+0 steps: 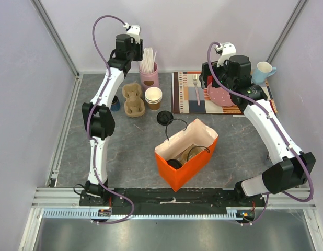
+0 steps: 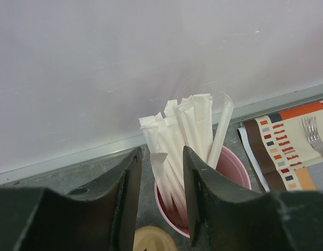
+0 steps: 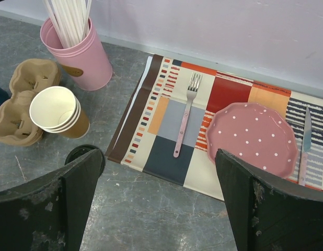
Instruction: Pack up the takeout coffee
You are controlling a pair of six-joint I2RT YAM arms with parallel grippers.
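Observation:
A round black lid (image 1: 164, 117) sits on the table just beyond the orange paper bag (image 1: 188, 163). It also shows in the right wrist view (image 3: 86, 153), half hidden by my finger, so I cannot tell whether a brown cup is under it. A dark round thing (image 1: 174, 163) lies inside the open bag. My left gripper (image 1: 137, 58) is open at the back, its jaws on either side of wrapped straws (image 2: 174, 130) in a pink tin (image 2: 230, 166). My right gripper (image 1: 209, 78) is open wide and empty above the near edge of the placemat (image 3: 166, 157).
Stacked lidless paper cups (image 1: 153, 97) and a cardboard cup carrier (image 1: 133, 98) stand left of the placemat. A dark blue mug (image 1: 115, 103) is beside the left arm. A fork (image 3: 184, 117) and a pink dotted plate (image 3: 253, 137) lie on the placemat. A pale blue mug (image 1: 264, 71) stands far right.

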